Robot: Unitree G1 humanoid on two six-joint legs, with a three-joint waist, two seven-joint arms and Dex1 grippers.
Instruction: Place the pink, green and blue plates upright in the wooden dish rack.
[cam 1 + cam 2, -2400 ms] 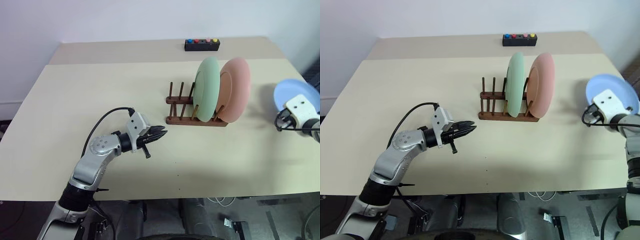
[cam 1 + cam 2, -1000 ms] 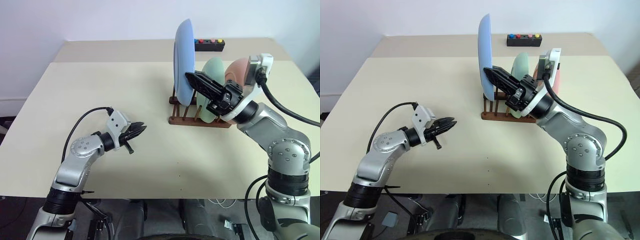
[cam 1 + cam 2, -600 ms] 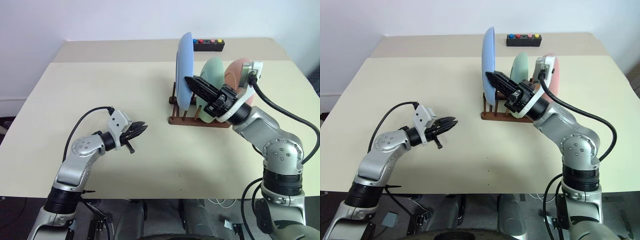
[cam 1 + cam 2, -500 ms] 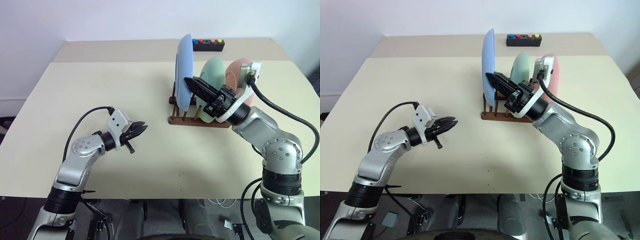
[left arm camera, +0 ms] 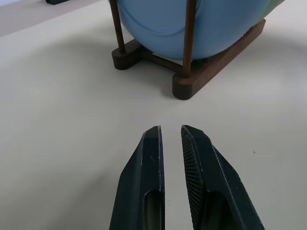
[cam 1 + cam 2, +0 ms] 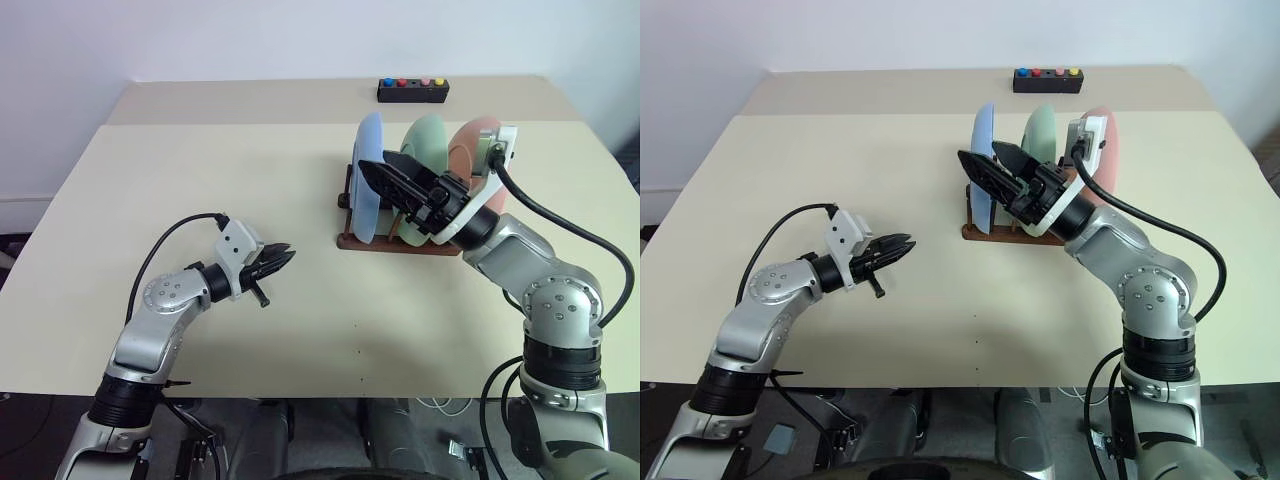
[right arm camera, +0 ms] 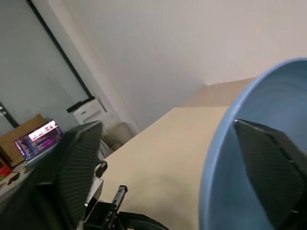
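The right gripper [image 6: 382, 187] stands with its two black fingers spread wide on either side of the blue plate [image 6: 367, 176], one finger on each face and neither visibly pressing it, so the plate appears to rest on its own. The plate stands on edge in the wooden dish rack [image 6: 390, 238], in the slot at the rack's left end, its round face looking along the rails and its rim rising above the fingers. In the right wrist view the blue rim [image 7: 225, 158] curves up between the parted fingers. The way out for this claw, by the look of it, is back toward the robot's right and upward, clear of the rim, without brushing the green plate [image 6: 427, 150] just beside it.

The rack now holds all three: blue at the left, green in the middle, the pink plate [image 6: 472, 148] at the right, each upright between pegs.

The left gripper [image 6: 282, 256] hovers low over the table [image 6: 200, 180] with its fingers pressed together and empty, pointing at the rack's near-left corner but well apart from it. A black button box [image 6: 412, 90] sits at the table's far edge.
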